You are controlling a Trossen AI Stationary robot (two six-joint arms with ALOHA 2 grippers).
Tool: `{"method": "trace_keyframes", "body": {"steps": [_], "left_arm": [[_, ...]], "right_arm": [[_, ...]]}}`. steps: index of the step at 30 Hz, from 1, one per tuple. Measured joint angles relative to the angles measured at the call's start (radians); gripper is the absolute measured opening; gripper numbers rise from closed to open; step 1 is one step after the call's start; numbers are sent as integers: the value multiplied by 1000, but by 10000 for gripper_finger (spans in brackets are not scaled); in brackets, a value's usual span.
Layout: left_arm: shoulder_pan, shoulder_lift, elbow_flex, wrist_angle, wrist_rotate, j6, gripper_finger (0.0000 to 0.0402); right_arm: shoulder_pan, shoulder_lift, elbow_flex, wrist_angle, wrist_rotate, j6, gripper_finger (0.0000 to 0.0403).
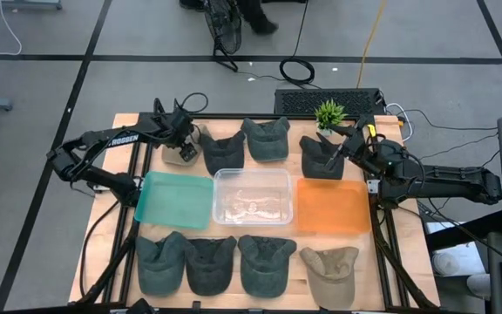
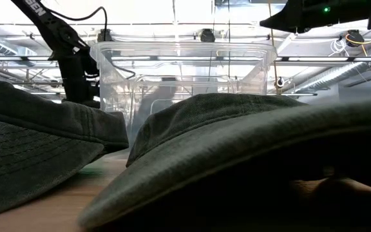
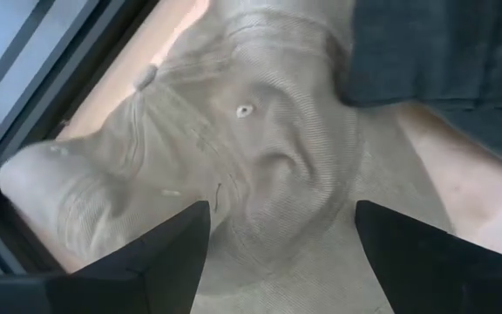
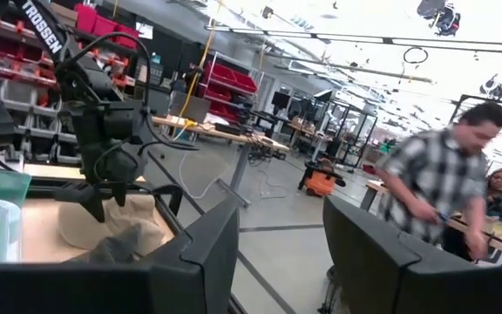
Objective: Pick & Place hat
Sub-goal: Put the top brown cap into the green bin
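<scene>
A tan hat [image 3: 260, 148] lies crown up on the table's far left corner [image 1: 179, 157]; a dark hat's crown [image 3: 443, 52] overlaps its edge. My left gripper [image 3: 281, 253] hangs open right over the tan hat, pointing steeply down, one finger on each side of the crown; it also shows in the high view [image 1: 184, 146] and in the right wrist view [image 4: 103, 196]. My right gripper [image 4: 281, 262] is open, with nothing between its fingers. It is raised at the table's far right [image 1: 334, 157] and points about level toward the left. My left gripper stands with its fingertips [image 4: 94, 209] at the top of the tan hat's crown [image 4: 103, 228], coming from above. Whether they touch the cloth, I cannot tell.
A clear bin [image 1: 251, 196] stands mid-table between a green mat [image 1: 174, 199] and an orange mat [image 1: 332, 205]. Several dark hats lie in the far row [image 1: 264, 139] and the near row [image 1: 207, 266], with another tan hat [image 1: 331, 270] near right. A person [image 4: 443, 192] stands in the room beyond.
</scene>
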Motion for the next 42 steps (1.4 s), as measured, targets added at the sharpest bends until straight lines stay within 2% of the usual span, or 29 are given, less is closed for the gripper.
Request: {"method": "trace_keyframes", "body": {"steps": [2,5,11,15,17,23,31,36,42], "left_arm": [[3,17,1,3,-15,-6,290],[3,27,2,7,-28,3,254],[10,28,2,0,-49,38,131],[12,29,1,-4,-105,75,41],[15,30,7,-7,-117,80,12],[4,31,86,-70,-116,73,11],[-87,30,295,-386,-134,8,4],[-193,30,432,-604,-148,-95,4],[-406,-12,516,-793,-139,-220,6]], "right_arm": [[0,1,0,-3,1,0,157],[0,0,0,-1,1,-1,157],[0,0,0,-1,1,-2,157],[0,0,0,-1,1,-2,157],[0,0,0,-1,1,-2,157],[9,0,0,2,1,43,157],[60,-41,0,11,0,50,157],[89,-77,0,1,1,44,157],[117,-108,0,-33,2,41,157]]}}
